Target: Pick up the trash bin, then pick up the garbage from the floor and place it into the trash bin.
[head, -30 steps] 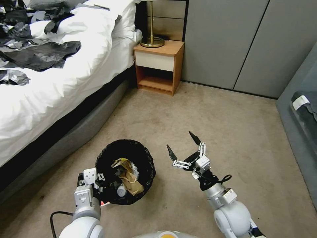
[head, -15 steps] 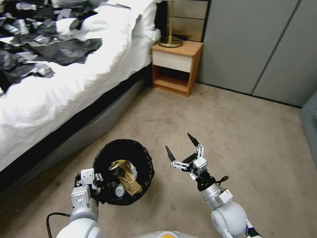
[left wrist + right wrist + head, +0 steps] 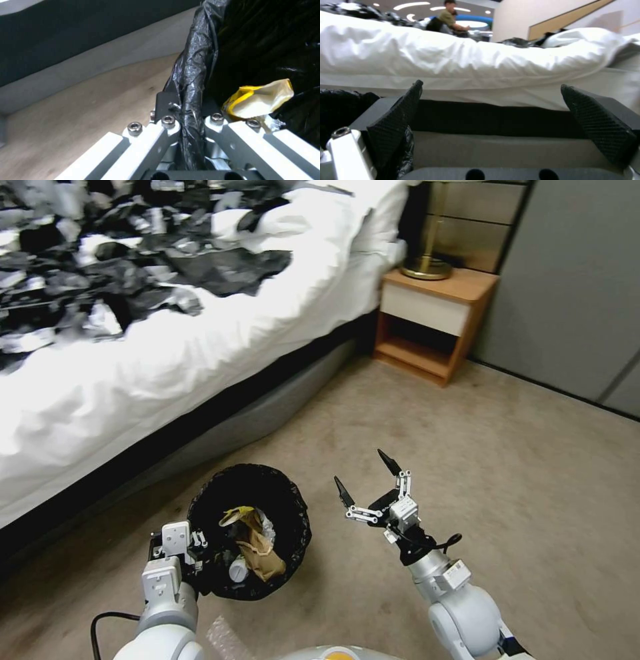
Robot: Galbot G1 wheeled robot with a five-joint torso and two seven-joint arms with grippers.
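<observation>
Bin [image 3: 250, 530] first: it sits low in front of the robot, near the bed [image 3: 133, 380], with its black bag [image 3: 191, 75] folded over the rim. The left tool [image 3: 190, 553] is clamped on that rim; in the left wrist view the crinkly bag edge is squeezed tight between its two fingers [image 3: 166, 107]. The right tool [image 3: 363, 480] hangs in the air just beside the bin, fingers spread wide and holding nothing.

Inside the bin I can see a brown paper bag [image 3: 257, 553], a yellow wrapper [image 3: 258, 100], a bit of white tissue [image 3: 267, 523] and one small round white thing that may be a bottle cap [image 3: 238, 571].

A piece of clear plastic wrap lies on the floor [image 3: 500, 480] near the robot, so the job now seems to be picking up that garbage. To do that well, I think the robot should keep the bin level and hold the rim firmly, because the thin bag could slip and the bin could tip. The free tool should stay open and ready.

Counting: one bin, two tools, one bed, one nightstand [image 3: 433, 323], one lamp [image 3: 427, 253]. On the bed lie many black and grey scraps [image 3: 133, 273], too many to count.
</observation>
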